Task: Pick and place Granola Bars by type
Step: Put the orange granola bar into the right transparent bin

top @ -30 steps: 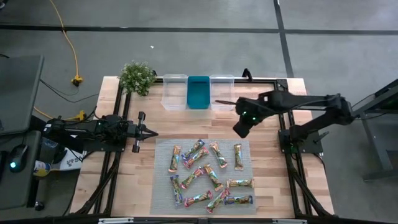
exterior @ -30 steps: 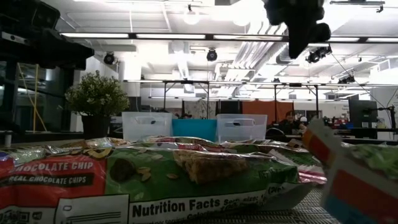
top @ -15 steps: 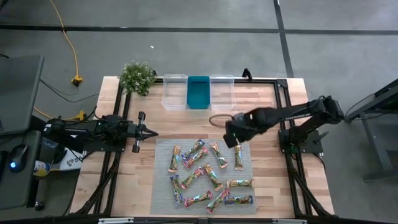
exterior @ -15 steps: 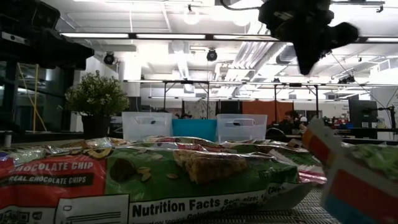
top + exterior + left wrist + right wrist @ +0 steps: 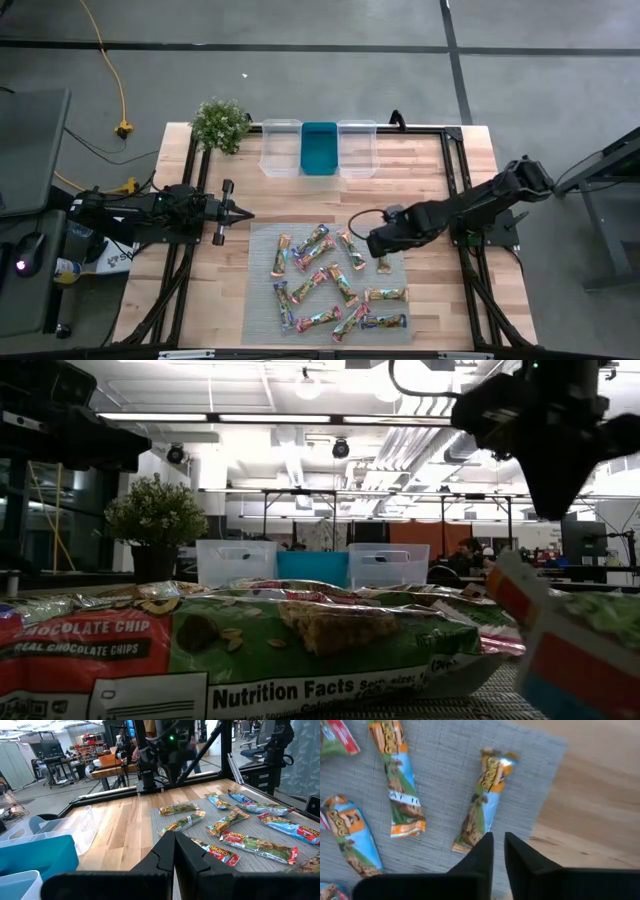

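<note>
Mat point(image 5: 262, 300): grey woven sheet on the wooden table point(image 5: 430, 310); landmark for all entries below.
Granola Bars point(image 5: 330, 280): scattered loose across the mat, lying flat at mixed angles; wrappers in red-green, orange and blue.
Bar at far right corner of mat point(image 5: 486, 800): orange-and-blue wrapper, lying flat just inside the mat edge, directly ahead of the right fingertips.
Right gripper point(image 5: 378, 244): low over the mat's far right corner, above that bar; fingers point(image 5: 479, 855) drawn close with a slim gap, holding nothing.
Left gripper point(image 5: 243, 214): off the mat, beside its far left corner, over bare wood; fingers point(image 5: 162, 855) pressed together, holding nothing.
Bins point(image 5: 319, 148): three in a row beyond the mat's far edge, teal one between two clear ones.
Plant point(image 5: 220, 124): beyond the mat's far left corner, left of the bins.
</note>
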You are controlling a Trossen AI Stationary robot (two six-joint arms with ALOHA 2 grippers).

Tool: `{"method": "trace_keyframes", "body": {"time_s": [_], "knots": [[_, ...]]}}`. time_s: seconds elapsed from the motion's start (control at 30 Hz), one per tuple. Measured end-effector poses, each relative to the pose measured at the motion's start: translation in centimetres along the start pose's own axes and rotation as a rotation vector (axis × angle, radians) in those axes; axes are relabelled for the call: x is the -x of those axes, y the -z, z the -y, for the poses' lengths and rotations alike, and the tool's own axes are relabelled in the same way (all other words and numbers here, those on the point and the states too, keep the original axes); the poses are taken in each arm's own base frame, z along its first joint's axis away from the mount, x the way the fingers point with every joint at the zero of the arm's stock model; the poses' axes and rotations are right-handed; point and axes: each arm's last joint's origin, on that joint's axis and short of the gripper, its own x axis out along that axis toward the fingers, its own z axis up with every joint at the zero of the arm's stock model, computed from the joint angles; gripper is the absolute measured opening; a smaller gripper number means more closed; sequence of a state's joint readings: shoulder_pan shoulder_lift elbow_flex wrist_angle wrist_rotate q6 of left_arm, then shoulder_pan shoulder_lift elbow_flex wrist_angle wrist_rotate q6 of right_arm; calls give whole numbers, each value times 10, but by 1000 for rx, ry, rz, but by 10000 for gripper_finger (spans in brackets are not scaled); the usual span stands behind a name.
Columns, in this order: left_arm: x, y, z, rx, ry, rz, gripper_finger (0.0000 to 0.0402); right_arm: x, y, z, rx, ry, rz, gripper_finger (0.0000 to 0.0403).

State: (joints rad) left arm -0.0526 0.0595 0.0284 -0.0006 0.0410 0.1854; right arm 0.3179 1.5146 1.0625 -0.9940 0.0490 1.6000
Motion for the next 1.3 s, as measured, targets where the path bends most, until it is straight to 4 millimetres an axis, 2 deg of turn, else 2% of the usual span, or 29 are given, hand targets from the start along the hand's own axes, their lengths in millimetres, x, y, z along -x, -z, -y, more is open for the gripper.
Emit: {"method": "trace_keyframes", "body": {"time_s": [0.3,0.5,0.8,1.03,1.3], "knots": [[0,0,0,0,1,0,1,-27,7,10,2,-25,-1,136],[0,0,0,0,0,0,1,-43,2,16,-58,-47,-15,176],[0,0,0,0,0,0,1,-54,-17,14,-141,-134,-28,196],[0,0,0,0,0,0,1,-61,-29,14,-147,-111,-22,197],[0,0,0,0,0,-1,1,-82,-37,10,-148,-55,-67,197]]}}
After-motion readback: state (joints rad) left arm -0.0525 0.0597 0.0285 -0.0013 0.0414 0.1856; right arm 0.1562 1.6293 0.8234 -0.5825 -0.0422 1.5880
